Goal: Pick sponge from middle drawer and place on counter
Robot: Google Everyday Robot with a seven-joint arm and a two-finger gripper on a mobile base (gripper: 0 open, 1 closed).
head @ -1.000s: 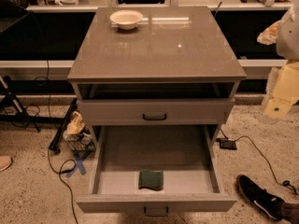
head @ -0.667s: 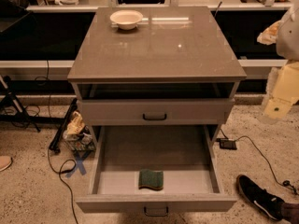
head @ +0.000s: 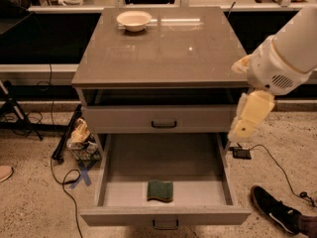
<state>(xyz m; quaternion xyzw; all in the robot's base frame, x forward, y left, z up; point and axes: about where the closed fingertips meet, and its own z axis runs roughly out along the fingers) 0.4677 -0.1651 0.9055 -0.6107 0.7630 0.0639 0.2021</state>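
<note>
The sponge (head: 160, 190), dark green side up, lies on the floor of the open middle drawer (head: 119, 192), near its front edge and about centred. The counter (head: 161, 53) is the glossy grey-brown top of the cabinet. My gripper (head: 248, 119), a cream part hanging under the white arm (head: 287, 53), is at the right of the cabinet, level with the upper drawer front. It is well above and to the right of the sponge and touches nothing.
A cream bowl (head: 133, 20) stands at the counter's back, left of centre. The upper drawer front (head: 158, 119) is closed. A crumpled bag (head: 81, 140) and cables lie on the floor at left. A small black box (head: 241, 152) and a black shoe (head: 275, 209) are at right.
My arm has moved left, toward the cabinet's right front corner. The sponge, drawer and bowl have not moved.
</note>
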